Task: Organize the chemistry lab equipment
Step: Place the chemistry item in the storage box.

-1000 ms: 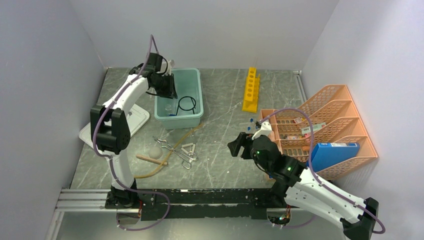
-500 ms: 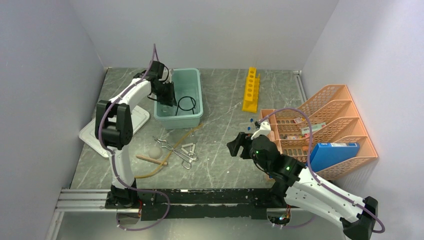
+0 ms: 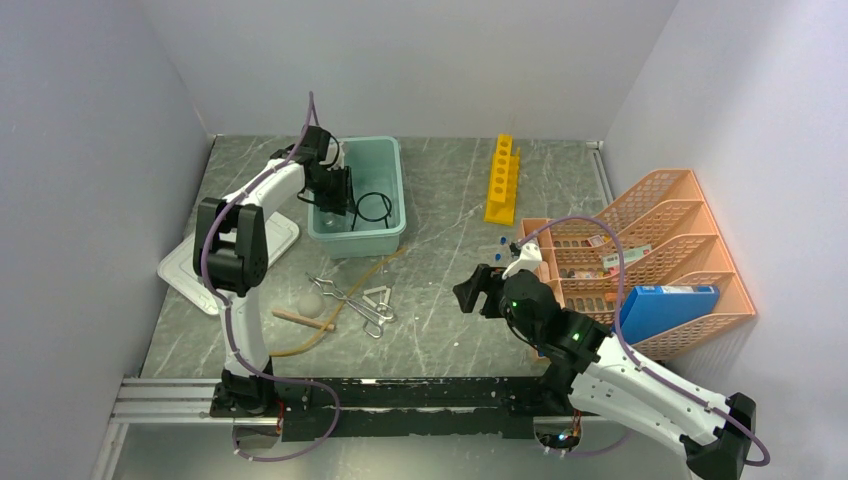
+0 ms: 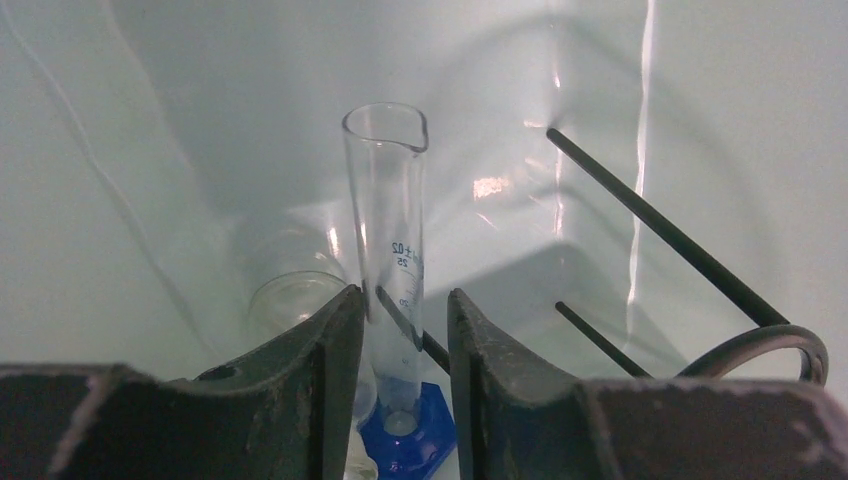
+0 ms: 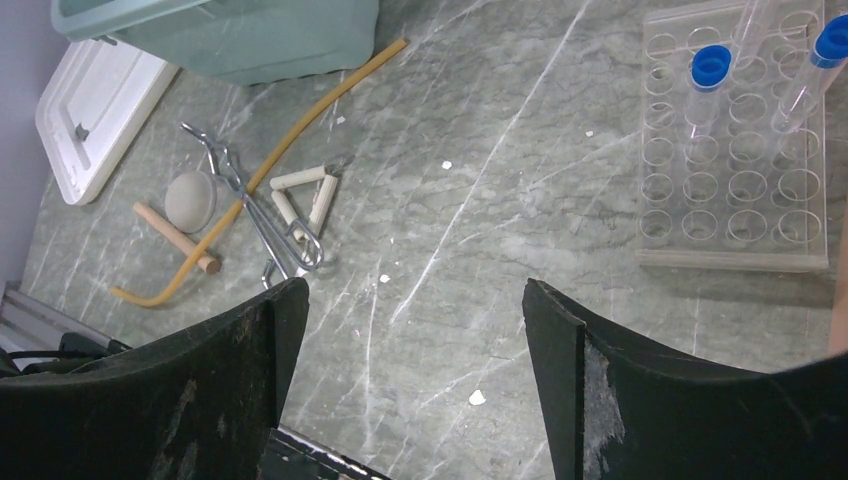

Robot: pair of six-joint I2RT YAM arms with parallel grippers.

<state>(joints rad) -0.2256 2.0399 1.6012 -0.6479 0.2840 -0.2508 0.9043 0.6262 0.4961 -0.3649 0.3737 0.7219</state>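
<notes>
- One grey-white plastic lid lies flat at the left edge of the grey marbled table.
- One pale teal plastic tub sits just right of the lid, with the left gripper down inside it.
- The jaws stand narrow on either side of one clear glass measuring cylinder with a blue hexagonal base. A sliver of tub shows between the glass and one finger. The glass reads "25"; the other print is too small to read.
- Also in the tub are one black wire ring stand and one clear round glass vessel, half hidden behind a finger.
- Clustered on the table nearer than the tub, one of each:
  - wooden stick
  - pale round ball
  - tan rubber hose
  - silver metal tongs
  - silver wire triangle with pale sleeves
- The right gripper hovers over bare table right of that cluster, jaws wide with nothing between them.
- Two small blue-capped clear tubes stand in one clear plastic rack with holes.
- One yellow plastic test-tube rack stands near the far edge.
- One orange mesh desk organiser stands against the right wall, with one blue box in its nearest slot. The labels there are unreadable.
</notes>
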